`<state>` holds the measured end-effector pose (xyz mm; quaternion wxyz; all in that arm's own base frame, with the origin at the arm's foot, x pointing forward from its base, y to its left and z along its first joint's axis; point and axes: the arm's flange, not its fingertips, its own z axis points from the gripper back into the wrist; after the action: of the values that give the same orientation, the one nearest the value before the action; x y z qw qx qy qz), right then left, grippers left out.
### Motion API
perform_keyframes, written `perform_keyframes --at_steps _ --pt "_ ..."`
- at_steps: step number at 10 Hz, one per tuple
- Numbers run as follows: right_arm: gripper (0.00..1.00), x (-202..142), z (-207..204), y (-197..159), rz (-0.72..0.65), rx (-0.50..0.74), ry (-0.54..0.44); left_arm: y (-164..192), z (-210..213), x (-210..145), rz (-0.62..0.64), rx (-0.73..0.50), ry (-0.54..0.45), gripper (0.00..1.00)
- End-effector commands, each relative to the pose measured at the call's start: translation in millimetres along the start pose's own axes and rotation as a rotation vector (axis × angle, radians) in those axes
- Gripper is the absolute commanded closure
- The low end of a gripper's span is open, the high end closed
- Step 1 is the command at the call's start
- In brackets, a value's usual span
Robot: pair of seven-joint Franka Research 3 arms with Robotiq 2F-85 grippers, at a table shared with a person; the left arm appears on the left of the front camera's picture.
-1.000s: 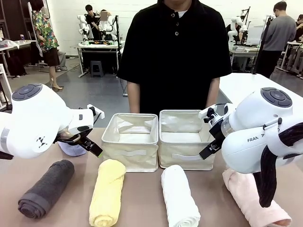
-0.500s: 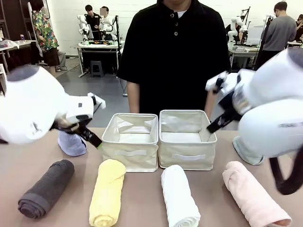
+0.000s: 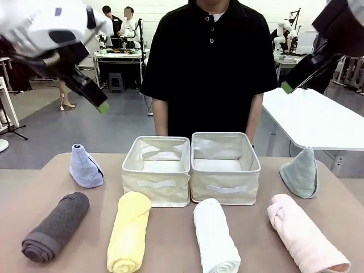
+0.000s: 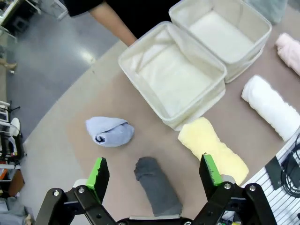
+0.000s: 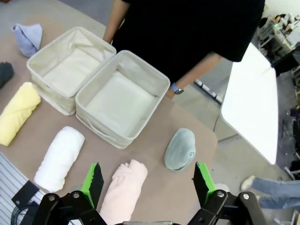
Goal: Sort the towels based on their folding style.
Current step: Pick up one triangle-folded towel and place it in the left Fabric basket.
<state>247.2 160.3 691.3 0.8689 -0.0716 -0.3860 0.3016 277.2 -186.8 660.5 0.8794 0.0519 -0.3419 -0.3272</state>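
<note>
Green-padded left hand point(image 4: 153, 168), right hand point(image 5: 147, 173) higher

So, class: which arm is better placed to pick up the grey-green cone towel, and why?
Probably right. The grey-green cone towel stands right of the baskets, and the right gripper hangs open above that side; the left gripper hangs open over the left side.

The left gripper point(image 4: 154, 170) and right gripper point(image 5: 148, 178) rise from just above the table point(image 3: 170, 239) to well clear of it, blurred, probably still moving. The lavender-blue towel point(image 3: 85, 166) and grey-green towel point(image 3: 301, 173) become fully visible.
</note>
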Motion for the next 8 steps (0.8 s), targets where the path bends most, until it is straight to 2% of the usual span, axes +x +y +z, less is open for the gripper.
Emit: perform_keyframes --at_steps 1,2,3,8 --pt "0.00 -1 4 -4 -0.009 -0.003 -0.021 -1 9 -9 0.024 0.065 -0.061 0.00" --pt "0.00 -1 4 -4 -0.009 -0.003 -0.021 0 13 -16 0.020 0.043 -0.103 0.00" --pt "0.00 -1 4 -4 -0.009 -0.003 -0.021 1 15 0 0.005 0.016 -0.034 0.00" --pt "0.00 -1 4 -4 -0.009 -0.003 -0.021 1 15 0 0.005 0.016 -0.034 0.00"
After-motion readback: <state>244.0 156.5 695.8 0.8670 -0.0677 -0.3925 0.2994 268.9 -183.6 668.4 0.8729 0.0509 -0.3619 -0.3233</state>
